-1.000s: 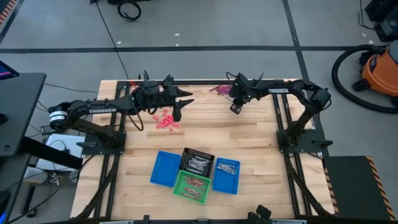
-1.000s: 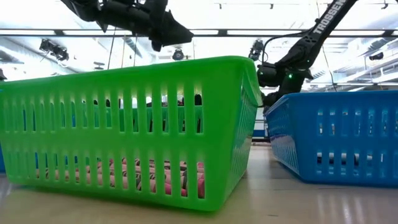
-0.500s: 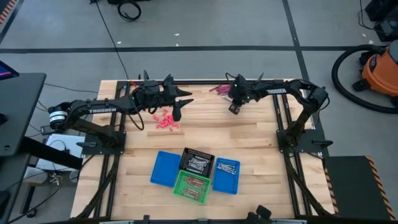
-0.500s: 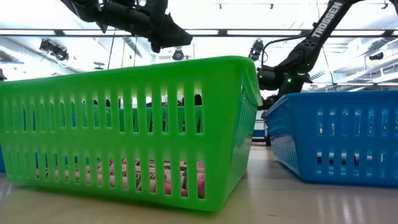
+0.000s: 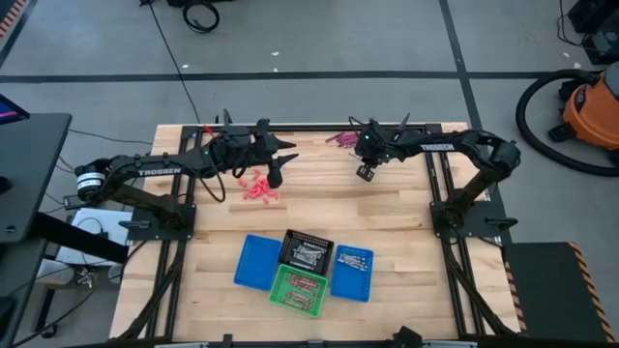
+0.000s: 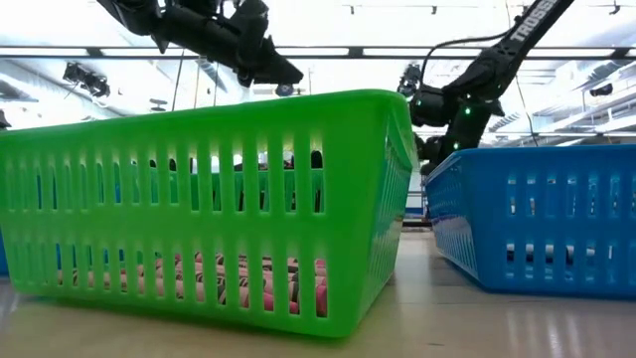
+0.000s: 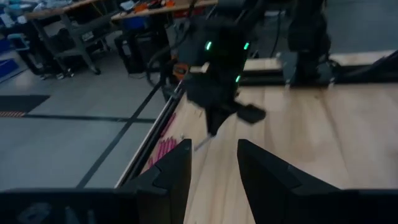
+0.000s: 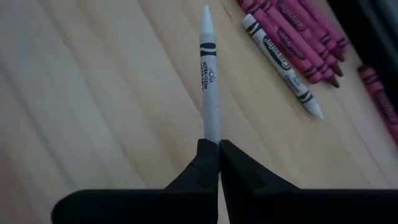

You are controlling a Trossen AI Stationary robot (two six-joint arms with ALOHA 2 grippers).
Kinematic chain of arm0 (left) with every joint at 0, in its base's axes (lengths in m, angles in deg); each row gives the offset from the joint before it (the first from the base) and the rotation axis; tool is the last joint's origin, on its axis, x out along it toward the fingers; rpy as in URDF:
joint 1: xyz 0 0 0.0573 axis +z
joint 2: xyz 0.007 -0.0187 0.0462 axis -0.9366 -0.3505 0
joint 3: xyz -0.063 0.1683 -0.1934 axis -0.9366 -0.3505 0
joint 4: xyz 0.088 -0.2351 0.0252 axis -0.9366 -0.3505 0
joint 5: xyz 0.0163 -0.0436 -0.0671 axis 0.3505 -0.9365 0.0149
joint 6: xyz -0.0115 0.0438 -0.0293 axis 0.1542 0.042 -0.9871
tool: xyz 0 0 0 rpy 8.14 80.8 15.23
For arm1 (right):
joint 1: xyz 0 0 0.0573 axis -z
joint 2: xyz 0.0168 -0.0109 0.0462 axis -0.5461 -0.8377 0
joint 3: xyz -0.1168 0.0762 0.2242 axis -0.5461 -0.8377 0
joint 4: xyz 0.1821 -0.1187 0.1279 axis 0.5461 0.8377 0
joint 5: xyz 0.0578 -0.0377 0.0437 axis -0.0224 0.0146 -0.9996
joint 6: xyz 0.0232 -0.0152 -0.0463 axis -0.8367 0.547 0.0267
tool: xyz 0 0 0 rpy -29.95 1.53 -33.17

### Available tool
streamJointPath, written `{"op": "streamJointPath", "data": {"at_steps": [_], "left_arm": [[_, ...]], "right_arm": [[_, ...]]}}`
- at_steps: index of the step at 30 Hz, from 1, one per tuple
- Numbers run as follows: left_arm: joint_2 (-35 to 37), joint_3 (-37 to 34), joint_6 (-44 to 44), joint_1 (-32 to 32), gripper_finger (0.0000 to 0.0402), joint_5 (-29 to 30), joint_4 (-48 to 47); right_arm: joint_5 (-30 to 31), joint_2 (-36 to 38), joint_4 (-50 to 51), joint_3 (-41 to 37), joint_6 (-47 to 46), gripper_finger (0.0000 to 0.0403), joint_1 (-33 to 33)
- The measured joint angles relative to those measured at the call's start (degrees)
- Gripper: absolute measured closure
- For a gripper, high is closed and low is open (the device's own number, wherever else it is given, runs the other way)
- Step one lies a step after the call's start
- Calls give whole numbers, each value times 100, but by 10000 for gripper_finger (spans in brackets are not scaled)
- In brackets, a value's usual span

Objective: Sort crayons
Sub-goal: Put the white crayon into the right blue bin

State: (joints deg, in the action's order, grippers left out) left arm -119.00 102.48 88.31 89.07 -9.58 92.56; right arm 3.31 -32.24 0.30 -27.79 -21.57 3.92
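A white crayon (image 8: 209, 81) sits pinched at one end between the fingers (image 8: 205, 163) of the right pincer (image 8: 218, 158), its pointed tip sticking straight out ahead of them, clear of the wood. The jaws are closed tight on it. Just beyond that tip lies a cluster of maroon crayons (image 8: 298, 37), with a second white crayon (image 8: 283, 65) lying alongside them, all flat on the surface (image 8: 93, 93).

From overhead, the right pincer (image 5: 366, 170) hangs over the far part of the surface, right of centre, with the maroon pile (image 5: 340, 138) just beside it near the far edge. Over on the left, the left pincer (image 5: 276, 177) hovers beside a scatter of short, fat pink pieces (image 5: 257, 188) lying on the wood; its fingers (image 7: 174, 171) stand apart with nothing between them. Its wrist camera looks across at the right arm, and the white crayon shows there as a thin sliver below the right pincer.

Nearer the front sit the baskets, well away from both arms: a blue basket (image 5: 254, 262), a black basket (image 5: 307, 250) with silvery sticks inside, a green basket (image 5: 298, 289) with reddish ones, and another blue basket (image 5: 352, 272). At table height the green basket (image 6: 199, 199) fills the view, pinkish crayons (image 6: 248, 278) visible through its slats.
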Motion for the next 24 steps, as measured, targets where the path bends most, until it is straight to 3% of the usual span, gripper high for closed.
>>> {"op": "streamJointPath", "data": {"at_steps": [4,13,24], "left_arm": [[-2,2,27,67,260,89,-181],[-2,2,36,121,260,139,-255],[-2,2,8,118,260,144,-249]], "right_arm": [[-105,393,246,-7,-197,388,-145],[-1270,1316,585,0,-1093,388,-1088],[-1139,1693,607,4,-2373,388,-2949]]}}
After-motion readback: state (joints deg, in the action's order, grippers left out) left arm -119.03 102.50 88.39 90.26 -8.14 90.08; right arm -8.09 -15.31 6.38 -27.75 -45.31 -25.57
